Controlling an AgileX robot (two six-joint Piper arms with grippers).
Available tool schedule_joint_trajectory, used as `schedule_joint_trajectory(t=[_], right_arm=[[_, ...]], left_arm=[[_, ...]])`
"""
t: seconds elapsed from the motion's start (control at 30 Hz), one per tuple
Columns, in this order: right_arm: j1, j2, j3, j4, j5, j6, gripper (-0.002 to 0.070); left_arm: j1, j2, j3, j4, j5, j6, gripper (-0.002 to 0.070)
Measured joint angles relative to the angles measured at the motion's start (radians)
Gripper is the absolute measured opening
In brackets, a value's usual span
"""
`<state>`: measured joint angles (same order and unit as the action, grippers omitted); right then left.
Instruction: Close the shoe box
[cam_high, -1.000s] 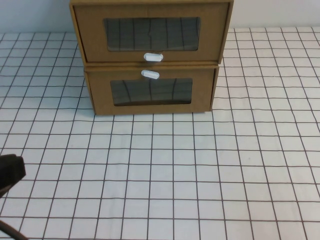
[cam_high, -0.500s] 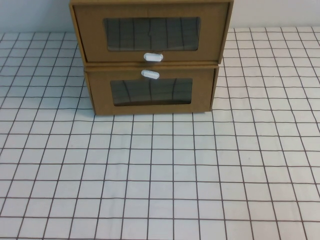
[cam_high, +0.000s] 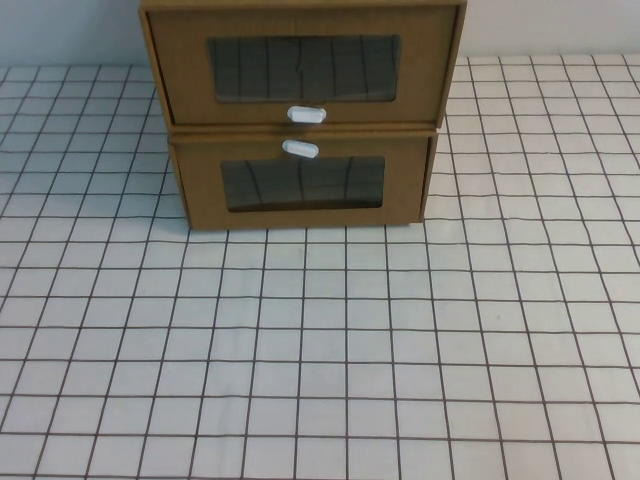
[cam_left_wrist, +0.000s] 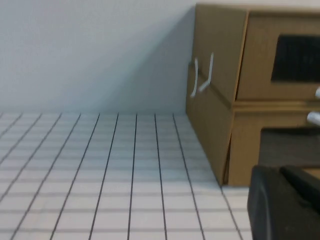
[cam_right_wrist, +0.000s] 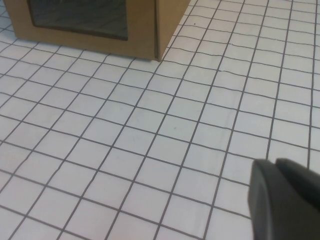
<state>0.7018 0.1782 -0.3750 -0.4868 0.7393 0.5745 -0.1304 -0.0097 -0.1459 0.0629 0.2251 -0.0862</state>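
The shoe box (cam_high: 300, 65) is the upper of two stacked brown cardboard boxes at the table's back, with a white oval handle (cam_high: 306, 114) under its clear window. Its front panel looks pushed in, about flush with the box below. In the left wrist view the shoe box (cam_left_wrist: 260, 55) stands to one side, and my left gripper (cam_left_wrist: 281, 171) is well above the table off the stack's left front, shut and holding nothing. My right gripper (cam_right_wrist: 278, 163) hovers over bare table, well away from the boxes, shut and empty. Neither gripper shows in the high view.
The matching lower box (cam_high: 300, 185) carries the shoe box, with its handle (cam_high: 300, 149) above its window; its corner (cam_right_wrist: 100, 20) shows in the right wrist view. White clips (cam_left_wrist: 202, 75) join the two boxes' sides. A gridded white table (cam_high: 320, 350) stretches in front; a wall stands behind.
One second ago a dark part of my left arm showed at the left edge of the high view. It has withdrawn out of that view. The boxes have not moved.
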Motion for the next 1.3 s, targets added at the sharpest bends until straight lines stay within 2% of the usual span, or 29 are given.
schedule_joint_trajectory(t=[0.23, 0.43, 1.1, 1.3], right_arm=[[0.0, 0.0, 0.0, 0.0, 0.0, 0.0, -0.0013], [0.0, 0.0, 0.0, 0.0, 0.0, 0.0, -0.0013], [0.0, 0.0, 0.0, 0.0, 0.0, 0.0, -0.0013], [-0.114, -0.073, 0.0, 0.009, 0.0, 0.0, -0.0013]], left_arm=[[0.006, 0.0, 0.161, 0.066, 0.057, -0.035, -0.0006], [0.006, 0.0, 0.172, 0.053, 0.16, -0.063, -0.0006], [0.006, 0.0, 0.172, 0.049, 0.164, -0.065, -0.0006], [0.006, 0.0, 0.172, 0.049, 0.164, -0.065, -0.0006]])
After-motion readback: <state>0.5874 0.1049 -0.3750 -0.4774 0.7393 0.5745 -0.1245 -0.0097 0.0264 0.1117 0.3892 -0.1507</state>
